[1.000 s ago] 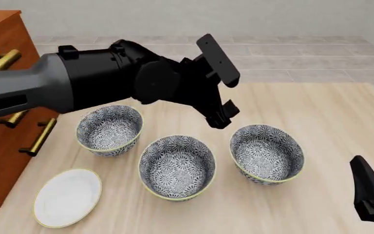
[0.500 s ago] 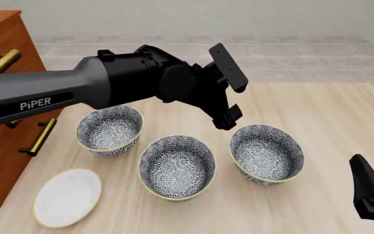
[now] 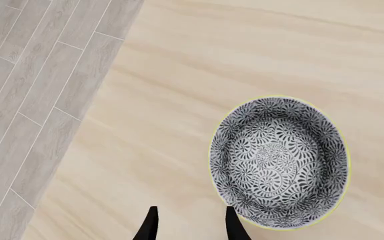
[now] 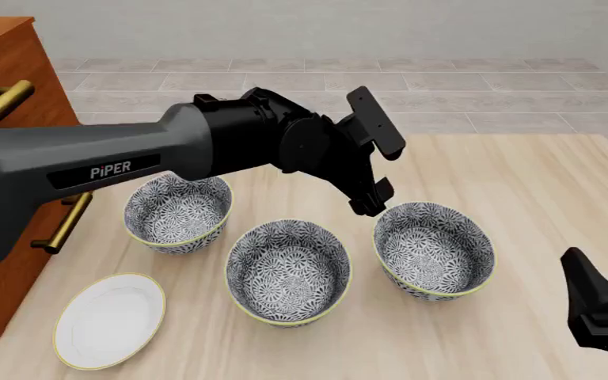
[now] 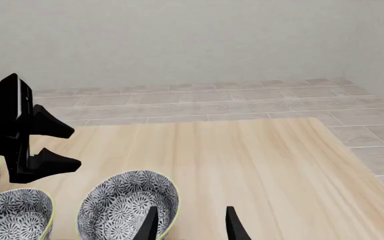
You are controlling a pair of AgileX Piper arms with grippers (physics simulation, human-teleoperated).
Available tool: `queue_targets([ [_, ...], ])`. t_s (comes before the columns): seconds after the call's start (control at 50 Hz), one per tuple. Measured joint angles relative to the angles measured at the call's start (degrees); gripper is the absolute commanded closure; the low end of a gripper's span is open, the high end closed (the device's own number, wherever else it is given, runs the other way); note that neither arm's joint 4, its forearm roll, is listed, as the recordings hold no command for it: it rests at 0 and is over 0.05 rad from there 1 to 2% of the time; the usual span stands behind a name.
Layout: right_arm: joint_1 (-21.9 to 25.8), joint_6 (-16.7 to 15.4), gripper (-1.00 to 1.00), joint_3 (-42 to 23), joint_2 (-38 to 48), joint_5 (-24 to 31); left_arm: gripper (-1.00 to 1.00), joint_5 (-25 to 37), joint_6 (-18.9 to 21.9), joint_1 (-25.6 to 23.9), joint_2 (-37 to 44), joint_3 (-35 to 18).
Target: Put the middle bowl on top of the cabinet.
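Three patterned bowls stand in a row on the table. The middle bowl [image 4: 288, 271] [image 5: 15, 217] lies nearest the front, with one bowl [image 4: 177, 212] to its left and another [image 4: 433, 249] [image 3: 279, 162] [image 5: 128, 210] to its right. My left gripper [image 4: 370, 199] [image 3: 190, 225] [image 5: 68, 146] hangs open and empty over the far left rim of the right-hand bowl, away from the middle one. The right gripper [image 4: 605, 265] [image 5: 190, 225] is open and empty near the front right of the table. The reddish-brown cabinet [image 4: 9, 63] with brass handles stands at the far left.
A white plate [image 4: 108, 319] lies on the table in front of the cabinet, left of the middle bowl. The left arm's black body [image 4: 177, 150] stretches over the left bowl. Tiled floor [image 4: 473, 87] begins past the table's far edge.
The left arm has reached further right and lower, bringing its gripper from above the gap between the bowls to the right bowl's rim. The right gripper has barely shifted.
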Motion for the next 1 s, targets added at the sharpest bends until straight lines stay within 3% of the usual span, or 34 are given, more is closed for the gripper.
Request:
queue_targets([
  [0.62, -0.21, -0.13, -1.0, 0.0, 1.4, -0.91, -1.0, -0.35, 0.04, -0.04, 0.87, -0.11],
  [1.0, -0.05, 0.09, -1.0, 0.0, -0.59, 0.41, -1.0, 2.31, -1.37, -1.37, 3.89, -4.73],
])
